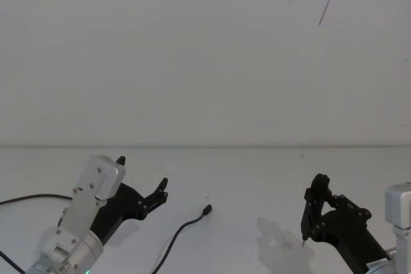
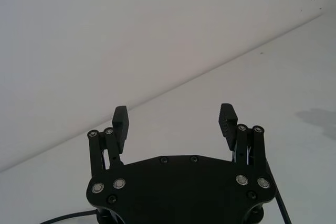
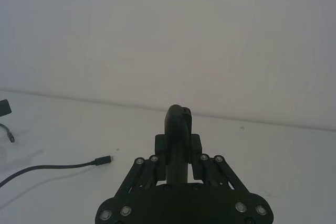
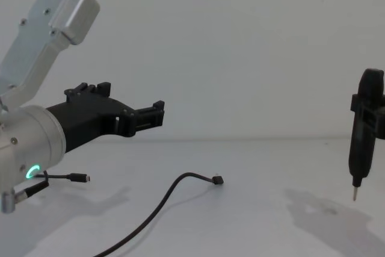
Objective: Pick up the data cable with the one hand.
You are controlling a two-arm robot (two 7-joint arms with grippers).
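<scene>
The data cable (image 1: pixel 182 230) lies on the white table in front of me, a thick black line curving to a small plug (image 1: pixel 207 210) with a metal tip (image 3: pixel 109 158). In the chest view the data cable (image 4: pixel 162 200) arches up off the table before its plug. My left gripper (image 1: pixel 142 172), on a silver wrist with a green ring (image 4: pixel 32 171), hovers above the table left of the plug, open and holding nothing (image 2: pixel 174 114). My right gripper (image 1: pixel 318 192) hangs at the right, shut on a dark pen-shaped tool (image 4: pixel 363 133) pointing down.
Another black cable (image 4: pixel 63 177) with a small plug lies at the left under the left arm. The white table (image 1: pixel 257 171) meets a plain white wall (image 1: pixel 205 56) behind.
</scene>
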